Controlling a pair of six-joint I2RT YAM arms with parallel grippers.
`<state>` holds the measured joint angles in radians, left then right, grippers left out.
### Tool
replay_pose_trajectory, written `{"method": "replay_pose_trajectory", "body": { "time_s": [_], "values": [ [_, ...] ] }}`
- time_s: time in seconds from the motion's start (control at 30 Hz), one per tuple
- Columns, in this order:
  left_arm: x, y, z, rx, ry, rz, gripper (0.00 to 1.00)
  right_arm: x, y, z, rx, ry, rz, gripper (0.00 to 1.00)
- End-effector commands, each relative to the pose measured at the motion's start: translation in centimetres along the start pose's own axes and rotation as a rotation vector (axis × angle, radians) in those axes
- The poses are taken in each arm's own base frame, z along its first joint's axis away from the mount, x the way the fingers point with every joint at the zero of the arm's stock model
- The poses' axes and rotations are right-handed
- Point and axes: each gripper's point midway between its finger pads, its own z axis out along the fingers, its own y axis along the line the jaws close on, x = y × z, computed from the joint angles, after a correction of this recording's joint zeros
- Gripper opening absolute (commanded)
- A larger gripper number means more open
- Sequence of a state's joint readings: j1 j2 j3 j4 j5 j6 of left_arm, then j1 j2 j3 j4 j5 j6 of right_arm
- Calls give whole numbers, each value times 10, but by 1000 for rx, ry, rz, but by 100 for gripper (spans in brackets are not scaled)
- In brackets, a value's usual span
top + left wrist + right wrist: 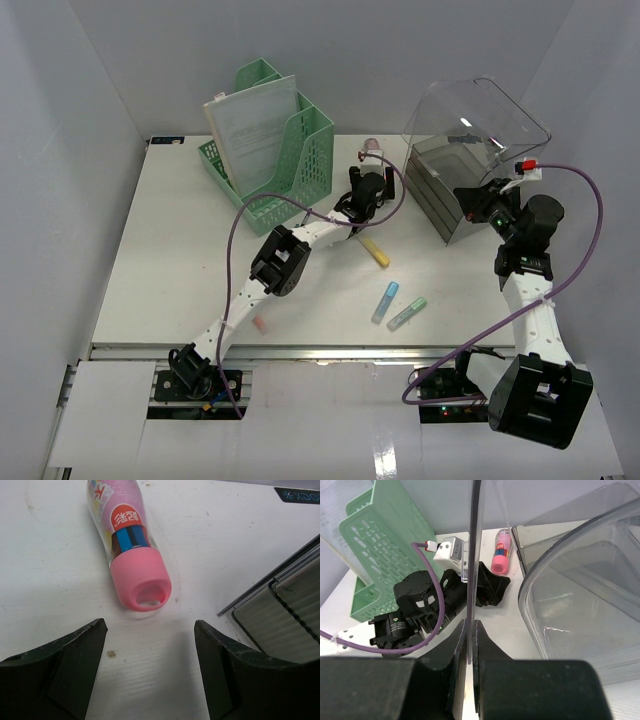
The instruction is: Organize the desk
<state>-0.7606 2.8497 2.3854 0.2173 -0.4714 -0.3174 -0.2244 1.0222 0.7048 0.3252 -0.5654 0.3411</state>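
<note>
The white desk [170, 270] holds loose stationery. A pink-capped glue stick [132, 545] lies at the back centre of the desk [372, 147], its cap pointing at my left gripper [150, 625]. That gripper [368, 163] is open and empty just short of the cap, low over the desk. My right gripper [471, 622] is shut on the thin edge of a clear plastic cover [570, 580]. It holds the cover [480, 115] raised and tilted over a grey drawer box [445, 190] at the back right. The right gripper [478, 195] sits at the cover's front edge.
A green file rack [290, 150] with papers stands at the back left, also in the right wrist view [385, 545]. A yellow marker [375, 251], a blue one [385, 301] and a green one [407, 314] lie mid-desk. A small pink piece [260, 323] lies near the front rail.
</note>
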Motion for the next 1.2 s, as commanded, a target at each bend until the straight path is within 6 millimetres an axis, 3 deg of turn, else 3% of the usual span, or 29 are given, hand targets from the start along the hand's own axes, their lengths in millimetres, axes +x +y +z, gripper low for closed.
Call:
{"method": "replay_pose_trajectory", "body": {
  "time_s": [0.0,0.1,0.37,0.53,0.87,0.97,1.0,1.03,1.1,1.17],
  "values": [
    [-34,0,9,24,-80,-6,80,-38,8,-5,-21,-129,-89,8],
    [-26,4,12,28,-73,3,76,-39,7,-6,-18,-134,-86,8],
    [-28,20,20,31,-66,-3,35,-38,5,-7,-19,-134,-77,8],
    [-29,20,18,44,-63,11,27,-37,4,-8,-19,-134,-74,8],
    [-40,17,-4,83,-49,25,0,-37,3,-9,-15,-139,-78,8],
    [-43,16,-15,101,-47,17,0,-37,4,-10,-18,-141,-81,8],
    [-44,15,-18,112,-47,14,3,-37,5,-10,-19,-143,-81,8],
    [-46,14,-20,123,-47,12,15,-38,6,-11,-20,-144,-82,8],
    [-52,11,-22,138,-54,18,52,-38,6,-11,-22,-144,-82,8],
    [-54,10,-20,140,-60,41,82,-38,6,-11,-22,-145,-81,8]
  ]
}}
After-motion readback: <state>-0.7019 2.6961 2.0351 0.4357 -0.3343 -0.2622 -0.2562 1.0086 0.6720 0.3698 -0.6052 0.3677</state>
